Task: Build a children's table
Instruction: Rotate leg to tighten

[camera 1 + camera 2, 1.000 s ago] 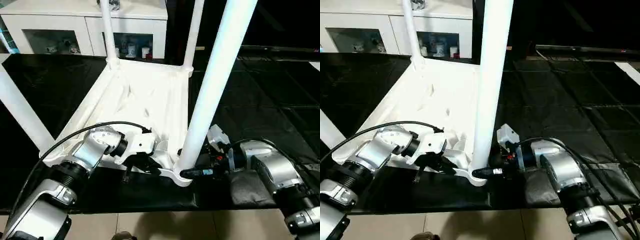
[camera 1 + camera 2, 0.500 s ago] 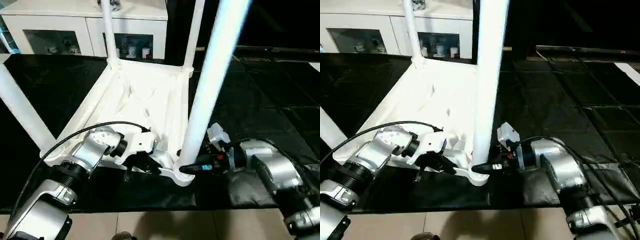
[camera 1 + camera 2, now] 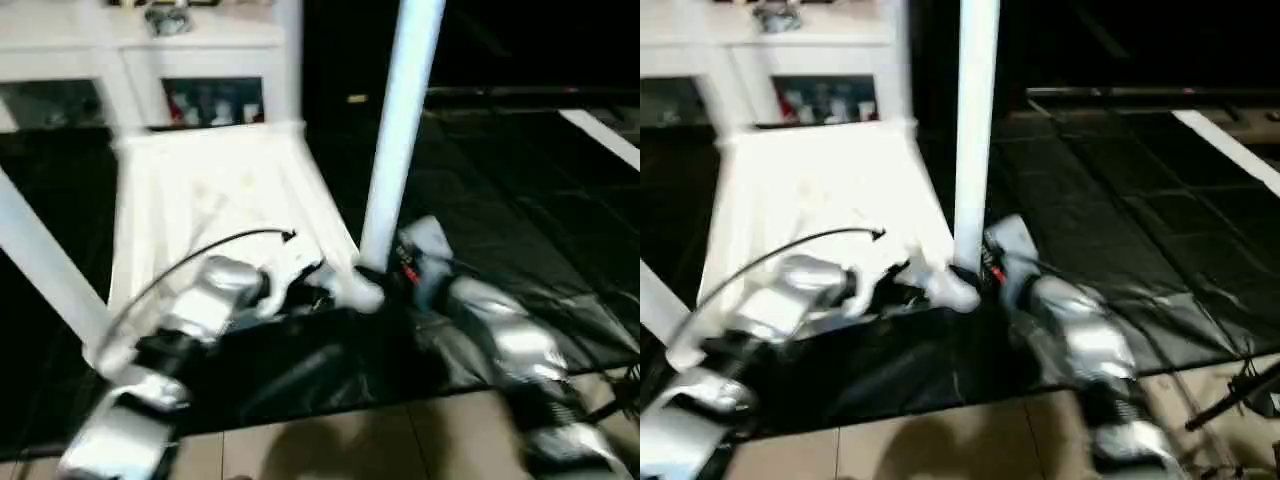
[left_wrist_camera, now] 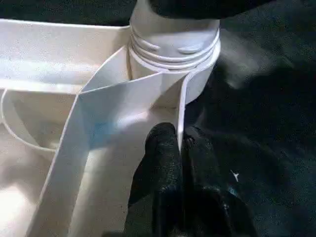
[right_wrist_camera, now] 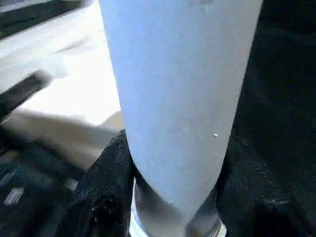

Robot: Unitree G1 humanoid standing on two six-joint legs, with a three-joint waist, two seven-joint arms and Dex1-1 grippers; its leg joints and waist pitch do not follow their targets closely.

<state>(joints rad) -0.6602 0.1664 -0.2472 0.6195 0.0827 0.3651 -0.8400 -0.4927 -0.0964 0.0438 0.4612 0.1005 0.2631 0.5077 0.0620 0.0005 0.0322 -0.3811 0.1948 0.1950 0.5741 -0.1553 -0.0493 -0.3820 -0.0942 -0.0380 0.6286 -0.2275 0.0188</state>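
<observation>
White plastic table (image 3: pixel 200 190) lies upside down on a black mat (image 3: pixel 520 210), legs up. Left tool (image 4: pixel 178 148) is pinched on a thin rib (image 4: pixel 180 116) by the corner socket; right tool (image 5: pixel 173 197) clasps the near leg (image 3: pixel 400 130) at its base.

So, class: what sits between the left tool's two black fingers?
A thin upright rib of the table's underside, next to the leg socket. The left tool pinches it, seen in the left wrist view.

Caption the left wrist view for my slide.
Left gripper pinching the tabletop's rim beside a leg socket.
</observation>
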